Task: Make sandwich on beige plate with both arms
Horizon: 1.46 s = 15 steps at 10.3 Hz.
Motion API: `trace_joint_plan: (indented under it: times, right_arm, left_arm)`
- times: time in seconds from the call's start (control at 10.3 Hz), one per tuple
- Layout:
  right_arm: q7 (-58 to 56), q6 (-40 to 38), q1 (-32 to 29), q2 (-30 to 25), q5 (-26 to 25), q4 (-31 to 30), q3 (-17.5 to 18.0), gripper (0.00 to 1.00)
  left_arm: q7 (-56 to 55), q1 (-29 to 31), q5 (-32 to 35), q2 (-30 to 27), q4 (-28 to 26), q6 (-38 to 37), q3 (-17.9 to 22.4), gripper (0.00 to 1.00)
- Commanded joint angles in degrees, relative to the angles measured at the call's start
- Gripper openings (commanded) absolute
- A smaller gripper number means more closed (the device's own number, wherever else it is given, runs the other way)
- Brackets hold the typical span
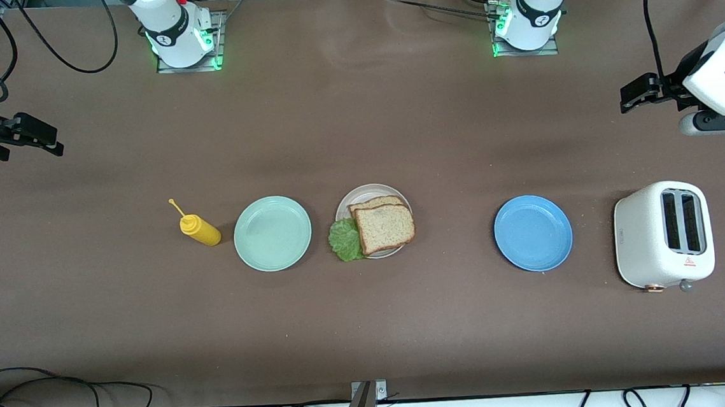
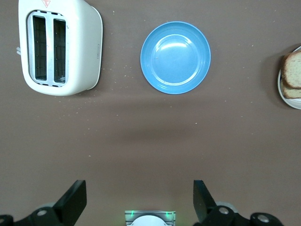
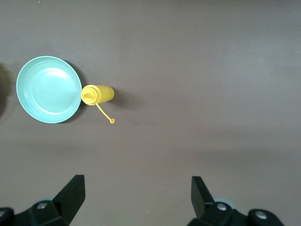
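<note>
Two square, grainy bread slices (image 1: 384, 227) and ruffled lettuce (image 1: 344, 240) are sitting on the round beige plate (image 1: 362, 194). The left end effector (image 2: 139, 200) and right end effector (image 3: 138, 197) are both waiting with fingers apart.

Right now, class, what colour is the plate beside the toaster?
Blue plate, clearest in the left wrist view.

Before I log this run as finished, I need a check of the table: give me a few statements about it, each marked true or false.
1. The sandwich sits on the beige plate. True.
2. The blue plate holds bread. False: it holds nothing.
3. The left gripper is open, holding nothing. True.
4. The yellow bottle stands upright. False: it lies on its side beside the green plate.
5. The right gripper grips the lettuce. False: it is open, over bare table at its own end.
6. The toaster slots are empty. True.
</note>
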Motion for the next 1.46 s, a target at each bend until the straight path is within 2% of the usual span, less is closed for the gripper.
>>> trace_joint_plan:
  times: [0.0,0.87,1.36]
  right_arm:
    - [0.3,-1.1,-0.5,0.4,1.0,1.4,0.4,1.0]
    - [0.5,0.4,-0.5,0.3,0.7,1.3,0.4,1.0]
    - [0.5,-1.2,-0.5,-0.6,0.2,1.4,0.5,1.0]
  left_arm:
    - [1.4,2.3,-2.6,1.3,2.8,-1.7,-0.3,1.0]
    - [1.7,2.1,-2.1,2.1,4.0,-1.3,-0.5,1.0]
    - [1.7,2.1,-1.7,3.8,3.8,-0.8,-0.5,1.0]
